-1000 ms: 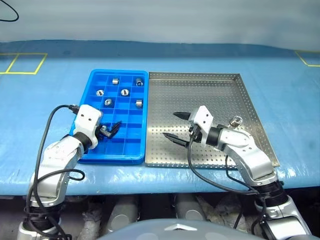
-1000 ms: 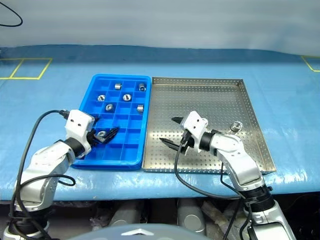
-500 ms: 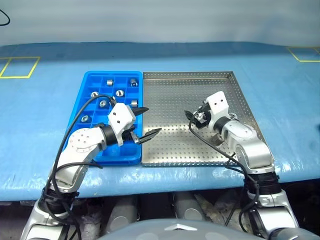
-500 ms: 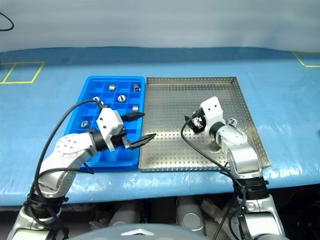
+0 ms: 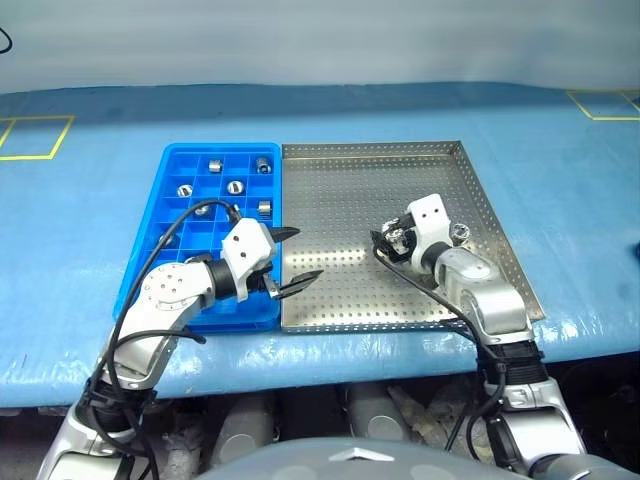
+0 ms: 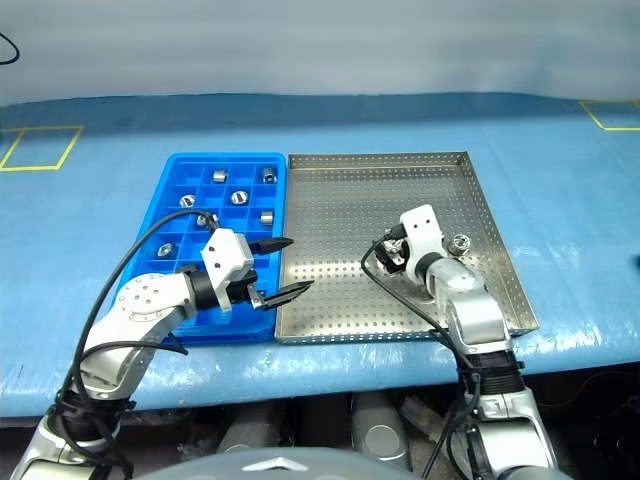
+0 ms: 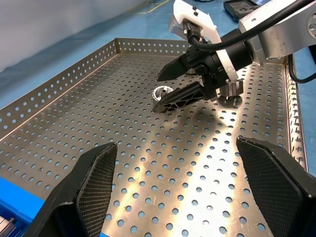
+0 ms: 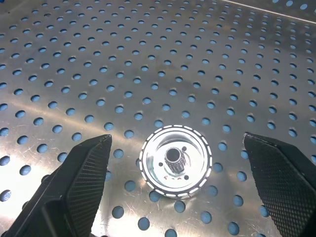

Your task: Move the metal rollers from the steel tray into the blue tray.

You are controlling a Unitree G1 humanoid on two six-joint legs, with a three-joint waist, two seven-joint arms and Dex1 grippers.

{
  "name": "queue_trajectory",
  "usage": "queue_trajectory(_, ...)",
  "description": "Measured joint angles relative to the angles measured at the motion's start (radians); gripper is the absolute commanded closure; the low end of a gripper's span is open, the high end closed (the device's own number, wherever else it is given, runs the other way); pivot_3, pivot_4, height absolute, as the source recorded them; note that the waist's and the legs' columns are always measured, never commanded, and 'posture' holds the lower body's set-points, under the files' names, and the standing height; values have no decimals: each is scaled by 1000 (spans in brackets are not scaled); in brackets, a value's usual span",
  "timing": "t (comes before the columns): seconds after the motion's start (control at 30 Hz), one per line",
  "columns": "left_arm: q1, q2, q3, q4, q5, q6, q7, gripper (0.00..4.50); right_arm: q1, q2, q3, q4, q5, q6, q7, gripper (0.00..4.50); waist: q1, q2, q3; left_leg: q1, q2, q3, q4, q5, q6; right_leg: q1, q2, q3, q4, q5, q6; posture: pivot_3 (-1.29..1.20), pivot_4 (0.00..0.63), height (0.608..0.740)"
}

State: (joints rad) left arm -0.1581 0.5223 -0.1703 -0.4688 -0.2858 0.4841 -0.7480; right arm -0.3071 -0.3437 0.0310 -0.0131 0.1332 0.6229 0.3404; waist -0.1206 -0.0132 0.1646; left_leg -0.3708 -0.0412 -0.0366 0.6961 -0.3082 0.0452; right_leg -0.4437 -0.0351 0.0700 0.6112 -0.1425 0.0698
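Your blue tray [image 5: 150,262] sat on the blue-covered counter [image 5: 80,200] toward its left, with the steel tray [image 5: 350,190] pressed against its right edge, both a little back from the counter's near edge. Six metal rollers [image 5: 235,187] already lay in separate cells in the far half of the blue tray. One more metal roller [image 8: 176,160] lay on the perforated floor of the steel tray, near the middle of that tray; you could see it from above in the right wrist view, shiny rim up with its dark hollow centre showing. Your right gripper [image 7: 176,87] was down over that part of the steel tray with its jaws spread wide; the roller lay between the two black fingers [image 8: 69,187], touching neither. In the left wrist view the same roller showed just beside the tips of the right gripper. Your left gripper [image 5: 295,257] was over the seam between the two trays, near the blue tray's near right corner, pointing across toward the steel tray; its jaws were also wide apart and held nothing.
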Motion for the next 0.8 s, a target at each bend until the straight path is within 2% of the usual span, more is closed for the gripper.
queue_trajectory(0.1,8,0,0,0,1,-1,2,277,0,7,0,13,-5,1,0,904,0,0,0,0,0,0,0,0,0,0,0,0,0,0,0,-149,150,740)
queue_trajectory(0.27,18,1,0,-1,1,-8,5,277,0,15,0,13,-7,0,0,2535,0,0,0,0,0,0,0,0,0,0,0,0,0,0,0,-149,150,740)
queue_trajectory(0.43,23,6,0,-1,1,-9,6,277,0,18,0,13,-7,0,2,2727,0,0,0,0,0,0,0,0,0,0,0,0,0,0,0,-147,150,740)
queue_trajectory(0.63,41,13,2,-7,0,-9,10,277,0,28,1,10,-6,-5,9,2727,0,0,0,0,0,0,0,0,0,0,0,0,0,0,0,-131,150,740)
queue_trajectory(0.8,134,38,62,-81,-3,9,50,277,-27,35,30,-38,14,-13,79,2727,-2,1,1,0,1,-1,-1,0,0,-1,0,0,0,0,0,-92,150,740)
